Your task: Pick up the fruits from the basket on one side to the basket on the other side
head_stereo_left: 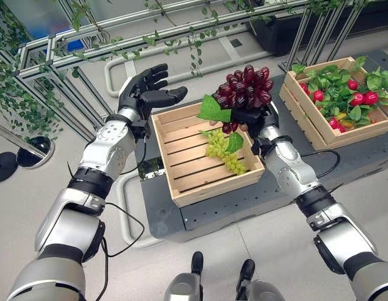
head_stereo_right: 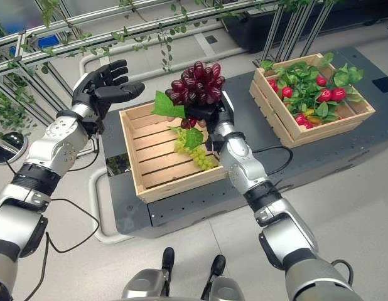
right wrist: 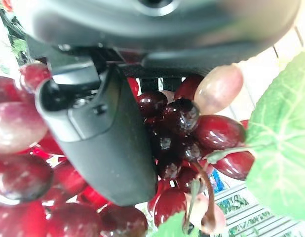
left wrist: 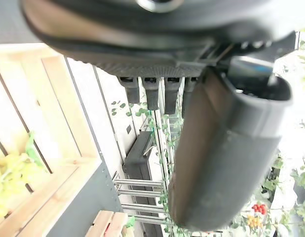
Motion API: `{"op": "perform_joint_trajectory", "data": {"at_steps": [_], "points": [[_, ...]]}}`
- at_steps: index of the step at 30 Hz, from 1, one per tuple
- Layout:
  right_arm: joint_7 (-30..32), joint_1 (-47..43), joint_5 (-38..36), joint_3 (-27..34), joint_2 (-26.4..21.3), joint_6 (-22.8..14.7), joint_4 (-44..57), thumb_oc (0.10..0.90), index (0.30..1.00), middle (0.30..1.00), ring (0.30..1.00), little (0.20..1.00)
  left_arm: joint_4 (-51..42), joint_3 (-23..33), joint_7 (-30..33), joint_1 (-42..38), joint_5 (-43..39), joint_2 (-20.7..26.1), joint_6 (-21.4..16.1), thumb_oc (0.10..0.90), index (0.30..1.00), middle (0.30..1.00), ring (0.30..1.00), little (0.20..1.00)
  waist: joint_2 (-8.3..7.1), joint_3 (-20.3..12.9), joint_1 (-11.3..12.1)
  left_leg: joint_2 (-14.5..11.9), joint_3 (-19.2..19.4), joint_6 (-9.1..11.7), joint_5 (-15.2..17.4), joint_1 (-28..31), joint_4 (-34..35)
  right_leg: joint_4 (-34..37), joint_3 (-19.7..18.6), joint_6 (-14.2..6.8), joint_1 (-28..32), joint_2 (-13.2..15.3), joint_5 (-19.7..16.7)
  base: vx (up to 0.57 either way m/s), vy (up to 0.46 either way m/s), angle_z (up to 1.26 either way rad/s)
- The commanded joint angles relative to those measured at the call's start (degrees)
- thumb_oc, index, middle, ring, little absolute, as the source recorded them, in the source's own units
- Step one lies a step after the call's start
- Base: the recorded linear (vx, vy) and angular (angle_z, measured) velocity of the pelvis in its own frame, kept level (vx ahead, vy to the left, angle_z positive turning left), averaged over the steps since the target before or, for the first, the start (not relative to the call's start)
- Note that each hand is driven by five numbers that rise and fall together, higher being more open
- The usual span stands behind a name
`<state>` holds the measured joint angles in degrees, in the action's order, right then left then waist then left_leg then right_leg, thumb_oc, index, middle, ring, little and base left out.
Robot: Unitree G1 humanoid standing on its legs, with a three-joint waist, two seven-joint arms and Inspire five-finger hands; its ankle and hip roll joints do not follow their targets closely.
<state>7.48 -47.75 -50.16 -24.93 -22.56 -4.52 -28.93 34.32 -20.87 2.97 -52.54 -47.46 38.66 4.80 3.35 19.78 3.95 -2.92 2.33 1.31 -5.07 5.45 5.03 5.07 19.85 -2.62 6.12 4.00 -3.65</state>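
My right hand (head_stereo_left: 260, 120) is shut on a bunch of dark red grapes (head_stereo_left: 243, 86) with green leaves, held above the far right corner of the middle wooden crate (head_stereo_left: 181, 188). Its thumb (right wrist: 100, 138) presses against the berries (right wrist: 182, 128) in the right wrist view. A bunch of green grapes (head_stereo_left: 222, 150) lies inside that crate, also seen as green grapes (left wrist: 9, 173) from the left wrist. My left hand (head_stereo_left: 147, 88) hovers open beyond the crate's far left corner, holding nothing. A second crate (head_stereo_left: 319, 128) at the right holds red fruits (head_stereo_left: 363, 98) among leaves.
Both crates stand on a dark grey platform (head_stereo_left: 244, 207). Metal rails with hanging green vines (head_stereo_left: 87, 50) run behind the left hand. White pipes (head_stereo_left: 125, 207) curve on the floor at the platform's left.
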Motion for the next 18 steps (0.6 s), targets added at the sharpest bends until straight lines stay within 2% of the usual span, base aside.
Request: {"op": "perform_joint_trajectory", "data": {"at_steps": [1, 8, 11, 15, 18], "points": [[-1.43, 3.17, -0.59, 2.73, 2.28, -9.79, 2.03, 0.400, 0.300, 0.300, 0.300, 0.300, 3.36, 3.24, -2.46, 4.11, -0.73, 0.68, -6.09, 0.800, 0.900, 0.900, 0.900, 0.900, -1.19, -18.58, -0.69, 3.67, 4.01, -1.42, 6.48, 2.09, -0.03, -0.07, -3.20, -0.82, 2.24, 1.95, 2.98, 0.02, -0.024, -0.07], [-1.80, 6.91, 3.48, 4.51, 0.25, -10.71, 2.68, 0.400, 0.300, 0.300, 0.300, 0.300, -2.30, 6.46, -2.49, 8.69, -3.47, -1.54, -10.21, 0.800, 0.900, 0.900, 0.900, 0.900, -1.87, -18.46, -1.47, 3.32, 4.62, -1.34, 6.86, 2.47, -0.03, -0.07, -4.22, -0.49, 2.19, 1.41, 3.08, 0.02, -0.031, -0.06], [-2.14, 9.96, 6.28, 6.17, 0.14, -11.36, 4.93, 0.400, 0.300, 0.300, 0.300, 0.300, -8.14, 7.94, -3.30, 12.91, -3.25, -4.22, -9.34, 0.800, 0.900, 0.900, 0.900, 0.900, -2.24, -18.25, -1.81, 3.09, 4.91, -1.36, 7.00, 2.54, -0.03, -0.07, -4.59, -0.33, 2.03, 1.16, 3.09, 0.01, -0.044, -0.08], [-2.55, 17.56, 12.66, 9.55, 0.57, -12.00, 11.97, 0.400, 0.300, 0.300, 0.300, 0.300, -20.73, 9.28, -4.52, 23.76, 1.96, -10.31, -8.34, 0.800, 0.900, 0.900, 0.900, 0.900, -3.04, -17.54, -2.43, 2.57, 5.65, -1.62, 7.22, 2.97, -0.03, -0.07, -5.67, -0.01, 1.86, 0.46, 3.02, 0.00, -0.062, -0.17], [-3.92, 21.50, 14.21, 11.25, 0.82, -12.18, 15.08, 0.400, 0.300, 0.300, 0.300, 0.300, -24.85, 8.93, -5.31, 28.61, 7.26, -12.28, -9.33, 0.800, 0.900, 0.900, 0.900, 0.900, -3.44, -17.23, -2.95, 2.22, 6.28, -1.86, 7.39, 3.44, -0.03, -0.07, -6.55, 0.18, 1.90, -0.01, 3.01, 0.02, -0.065, -0.27]]}}
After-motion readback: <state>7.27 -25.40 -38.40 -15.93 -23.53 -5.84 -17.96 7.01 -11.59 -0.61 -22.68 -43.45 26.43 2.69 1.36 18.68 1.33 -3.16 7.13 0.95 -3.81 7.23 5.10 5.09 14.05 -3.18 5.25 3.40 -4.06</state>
